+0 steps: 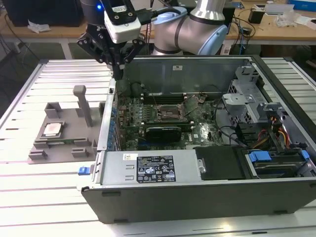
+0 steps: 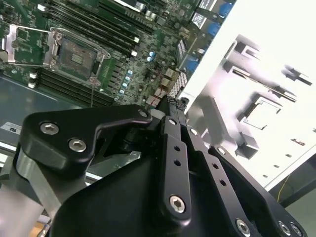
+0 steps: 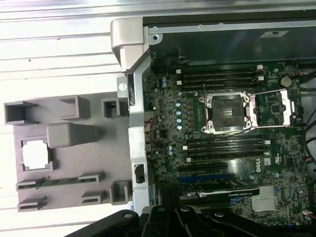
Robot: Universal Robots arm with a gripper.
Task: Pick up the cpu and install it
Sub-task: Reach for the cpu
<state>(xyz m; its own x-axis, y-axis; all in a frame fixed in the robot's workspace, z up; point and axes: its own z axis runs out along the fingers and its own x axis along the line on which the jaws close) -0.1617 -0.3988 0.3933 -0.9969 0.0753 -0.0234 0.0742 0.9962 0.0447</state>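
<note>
The exterior view is looking down at a slant, from some way off, into the open computer case (image 1: 197, 197), the first wrist view is facing straight down from above, the second wrist view is looking obliquely from close behind the gripper (image 2: 177, 111), and all three are sharing the socket (image 3: 227, 112) and the fixture plate (image 3: 64, 158).

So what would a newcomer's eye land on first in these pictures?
The open grey metal computer case, with the black square socket on its green motherboard open and empty. At the exterior view's left, the small silvery square cpu sits in the grey plastic fixture plate, while the black gripper hangs above the case wall nearest it.
</note>
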